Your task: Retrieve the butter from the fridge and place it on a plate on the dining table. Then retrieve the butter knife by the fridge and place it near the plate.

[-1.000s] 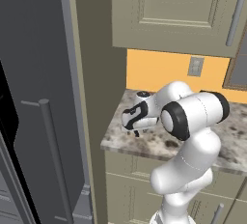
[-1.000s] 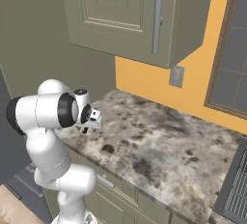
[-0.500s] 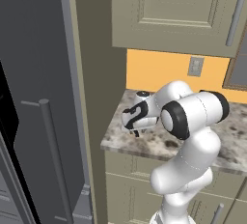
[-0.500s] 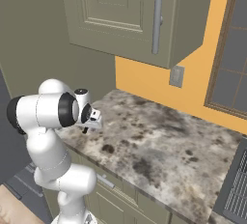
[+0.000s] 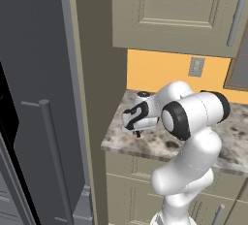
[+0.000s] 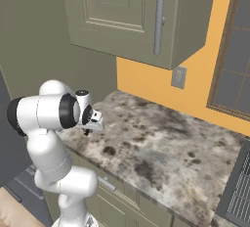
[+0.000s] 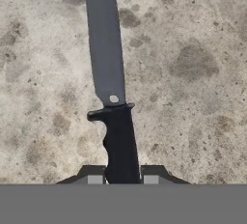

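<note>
The butter knife (image 7: 113,97) lies flat on the marbled counter, dark blade pointing away and black handle toward the hand. My gripper (image 7: 122,177) is shut on the knife's handle, one dark fingertip (image 7: 94,175) pressed to each side of it. From the left base view the gripper (image 5: 137,133) points down at the counter's left end, close to the dark grey fridge (image 5: 43,98), whose door is shut. From the right base view the gripper (image 6: 88,132) hangs low over the counter's near edge. The knife itself is too small to make out in either base view.
A marbled wall counter (image 6: 166,147) runs right, with beige drawers below and beige cupboards (image 6: 132,15) above. An outlet (image 6: 178,78) sits on the orange wall. A dark stove grate (image 6: 239,192) lies at the far right. A tall beige panel (image 5: 99,73) separates fridge and counter.
The jaws have closed onto the knife's handle. The arm and the base views have stayed where they were.
</note>
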You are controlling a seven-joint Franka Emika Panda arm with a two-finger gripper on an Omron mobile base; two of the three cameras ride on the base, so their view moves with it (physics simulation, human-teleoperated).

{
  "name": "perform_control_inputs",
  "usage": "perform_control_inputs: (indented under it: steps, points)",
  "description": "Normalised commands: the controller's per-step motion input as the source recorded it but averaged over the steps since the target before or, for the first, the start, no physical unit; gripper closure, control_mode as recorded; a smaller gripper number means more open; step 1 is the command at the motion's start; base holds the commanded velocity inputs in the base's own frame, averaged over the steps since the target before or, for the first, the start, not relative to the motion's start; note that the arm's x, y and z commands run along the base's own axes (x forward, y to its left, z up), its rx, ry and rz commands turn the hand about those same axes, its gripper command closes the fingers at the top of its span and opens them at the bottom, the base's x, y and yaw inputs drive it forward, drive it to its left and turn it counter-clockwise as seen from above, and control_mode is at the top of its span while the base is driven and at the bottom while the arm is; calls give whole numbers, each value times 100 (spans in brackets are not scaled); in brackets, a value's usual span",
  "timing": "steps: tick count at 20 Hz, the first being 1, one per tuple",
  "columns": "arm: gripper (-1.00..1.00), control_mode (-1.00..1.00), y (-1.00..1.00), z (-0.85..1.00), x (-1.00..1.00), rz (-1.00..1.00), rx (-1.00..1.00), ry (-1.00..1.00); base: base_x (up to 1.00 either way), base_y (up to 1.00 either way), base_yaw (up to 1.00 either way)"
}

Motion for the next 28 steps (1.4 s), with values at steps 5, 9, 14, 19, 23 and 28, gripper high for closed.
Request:
perform_control_inputs:
  steps: [5,9,14,19,23,28]
  points:
    - [100,-100,-3,1,-14,0,0,1,0,0,0]
    - [100,-100,1,89,-83,0,0,-6,0,0,0]
    - [100,-100,0,100,-77,0,-2,-1,0,0,0]
    - [100,-100,-22,98,-84,0,-3,-20,0,0,0]
    - [100,-100,-30,94,-69,0,9,-16,0,0,0]
    - [100,-100,-5,100,-89,0,7,5,0,0,0]
